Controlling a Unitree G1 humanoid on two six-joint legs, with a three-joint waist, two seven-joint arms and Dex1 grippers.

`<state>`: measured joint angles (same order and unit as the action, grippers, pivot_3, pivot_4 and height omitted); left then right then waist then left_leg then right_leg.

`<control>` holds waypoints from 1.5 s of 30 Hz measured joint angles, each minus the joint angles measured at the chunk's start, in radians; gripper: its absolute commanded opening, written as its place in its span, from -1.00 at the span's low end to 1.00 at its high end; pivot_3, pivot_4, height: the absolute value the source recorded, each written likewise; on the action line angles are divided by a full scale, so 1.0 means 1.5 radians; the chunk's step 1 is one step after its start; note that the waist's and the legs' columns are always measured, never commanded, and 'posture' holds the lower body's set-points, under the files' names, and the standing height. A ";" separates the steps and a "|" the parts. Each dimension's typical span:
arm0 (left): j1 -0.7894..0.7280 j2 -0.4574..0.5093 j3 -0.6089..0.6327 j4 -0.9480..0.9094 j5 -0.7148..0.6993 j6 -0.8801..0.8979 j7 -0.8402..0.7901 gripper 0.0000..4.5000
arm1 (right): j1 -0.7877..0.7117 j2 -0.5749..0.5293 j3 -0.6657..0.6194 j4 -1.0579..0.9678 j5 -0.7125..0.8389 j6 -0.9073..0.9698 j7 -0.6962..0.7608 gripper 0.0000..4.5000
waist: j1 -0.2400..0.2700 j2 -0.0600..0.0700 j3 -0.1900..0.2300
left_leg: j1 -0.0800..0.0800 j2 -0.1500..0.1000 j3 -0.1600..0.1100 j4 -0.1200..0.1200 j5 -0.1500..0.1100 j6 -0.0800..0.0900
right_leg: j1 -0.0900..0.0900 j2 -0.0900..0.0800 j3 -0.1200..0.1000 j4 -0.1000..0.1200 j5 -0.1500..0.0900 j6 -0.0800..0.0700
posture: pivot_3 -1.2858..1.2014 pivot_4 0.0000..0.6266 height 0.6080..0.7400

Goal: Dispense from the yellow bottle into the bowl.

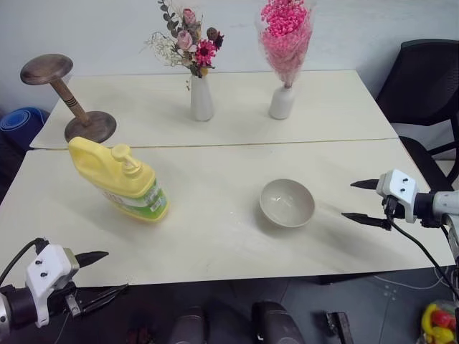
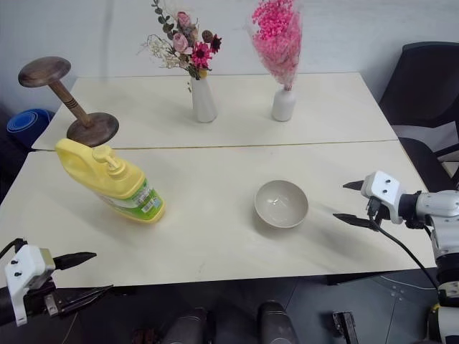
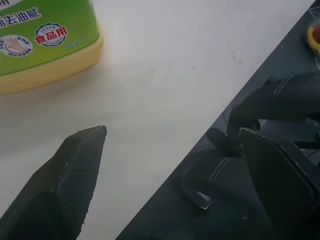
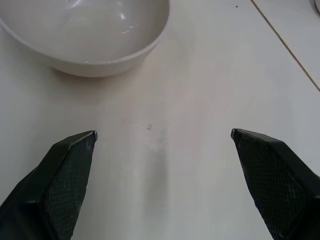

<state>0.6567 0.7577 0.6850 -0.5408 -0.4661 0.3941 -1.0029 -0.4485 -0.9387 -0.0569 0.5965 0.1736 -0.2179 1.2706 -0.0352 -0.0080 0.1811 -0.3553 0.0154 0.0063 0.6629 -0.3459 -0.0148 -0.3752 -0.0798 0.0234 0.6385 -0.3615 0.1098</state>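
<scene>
Waiting with both jaws wide apart, the left gripper [image 1: 100, 272] should take the bottle [image 1: 122, 180] ahead, the right gripper [image 1: 362, 201] steadying the bowl [image 1: 287, 203] just beyond.

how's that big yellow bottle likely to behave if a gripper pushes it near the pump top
The large yellow plastic pump bottle stands tall on a narrow base and looks tilted, so a high push would probably tip it rather than slide it. Its smooth plastic and glossy green label may be slippery. The moulded handle looks like the surest hold.
</scene>
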 measured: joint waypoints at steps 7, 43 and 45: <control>-0.027 0.000 -0.020 0.000 0.009 0.007 0.018 1.00 | 0.029 0.014 0.000 -0.032 0.000 0.007 -0.033 0.99 | 0.002 0.000 0.000 | 0.000 0.000 0.000 0.000 0.000 0.000 | 0.000 0.000 0.000 0.000 0.000 0.000 | 0.03 -0.52 1.00; -0.485 0.285 -0.200 -0.028 -0.295 0.236 -0.044 1.00 | 0.176 0.198 0.218 -0.618 -0.105 0.478 -0.383 0.16 | 0.004 0.000 0.000 | -0.002 -0.001 -0.004 0.000 0.002 -0.003 | -0.003 0.001 -0.003 0.004 -0.001 -0.001 | 0.03 -0.52 1.00; -0.492 0.282 -0.206 -0.027 -0.289 0.233 -0.045 1.00 | 0.173 0.202 0.218 -0.613 -0.112 0.476 -0.386 -0.13 | 0.004 0.000 0.000 | -0.002 -0.001 -0.004 0.000 0.002 -0.003 | -0.003 0.001 -0.003 0.004 -0.001 -0.001 | 0.03 -0.52 1.00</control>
<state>-0.0815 1.1804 0.3767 -0.5806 -0.8992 0.7443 -1.0701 -0.1895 -0.6358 0.2704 -0.3233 0.0057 0.4956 0.6923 -0.0299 -0.0082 0.1811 -0.3589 0.0138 0.0002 0.6632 -0.3424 -0.0191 -0.3792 -0.0781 0.0192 0.6452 -0.3624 0.1078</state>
